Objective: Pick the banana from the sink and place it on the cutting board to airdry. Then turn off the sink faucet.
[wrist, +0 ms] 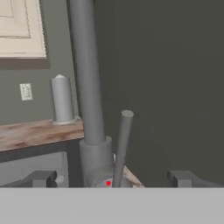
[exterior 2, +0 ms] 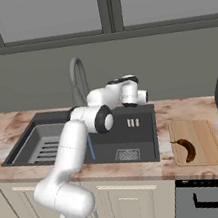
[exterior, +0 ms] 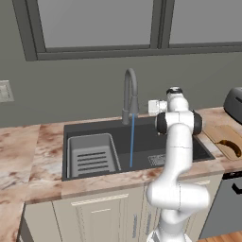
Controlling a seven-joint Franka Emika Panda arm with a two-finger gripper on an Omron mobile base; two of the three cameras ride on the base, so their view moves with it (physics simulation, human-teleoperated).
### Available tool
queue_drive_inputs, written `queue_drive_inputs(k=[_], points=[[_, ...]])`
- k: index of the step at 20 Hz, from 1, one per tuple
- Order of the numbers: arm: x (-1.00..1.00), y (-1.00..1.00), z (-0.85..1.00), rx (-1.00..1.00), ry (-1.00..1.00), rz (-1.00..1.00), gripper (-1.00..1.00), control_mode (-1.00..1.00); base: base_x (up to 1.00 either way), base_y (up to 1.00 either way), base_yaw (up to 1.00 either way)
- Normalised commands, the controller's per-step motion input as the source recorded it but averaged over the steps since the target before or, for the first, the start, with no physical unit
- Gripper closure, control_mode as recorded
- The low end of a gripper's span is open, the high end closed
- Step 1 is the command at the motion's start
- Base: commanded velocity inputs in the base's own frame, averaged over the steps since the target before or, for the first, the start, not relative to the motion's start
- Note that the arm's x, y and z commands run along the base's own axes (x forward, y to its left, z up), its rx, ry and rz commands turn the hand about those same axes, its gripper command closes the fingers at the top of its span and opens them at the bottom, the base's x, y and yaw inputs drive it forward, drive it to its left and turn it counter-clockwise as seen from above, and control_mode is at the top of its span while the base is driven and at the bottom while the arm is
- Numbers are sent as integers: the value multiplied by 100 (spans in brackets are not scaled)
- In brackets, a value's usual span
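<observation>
- The sink [exterior: 142, 134] is a dark grey basin; a blue stream runs from the sink faucet [exterior: 130, 94] above it.
- The tan cutting board [exterior 2: 195, 141] bears no writing.
- The dark brown banana [exterior 2: 187, 149] lies on it.
- My gripper [wrist: 111, 178] stands wide open by the faucet's lever [wrist: 122, 146], holding nothing.

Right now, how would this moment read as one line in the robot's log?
banana: on cutting board | sink faucet: water running | gripper: open, at faucet lever, not touching
</observation>
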Motion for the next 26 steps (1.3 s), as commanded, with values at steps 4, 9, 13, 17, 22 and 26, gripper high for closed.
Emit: queue_drive_inputs(k=[4, 9, 13, 17, 22, 26], points=[[39, 0, -18, 0, 1, 0, -100, -100, 0, 0, 0], [47, 0, -7, 4, 7, 0, -100, -100, 0, 0, 0], [50, 0, -6, 5, 10, 0, -100, -100, 0, 0, 0], [37, 16, 0, 5, 5, 0, -100, -100, 0, 0, 0], [7, 56, 8, 0, 0, 0, -100, -100, 0, 0, 0], [0, 88, 22, -4, -1, 0, -100, -100, 0, 0, 0]])
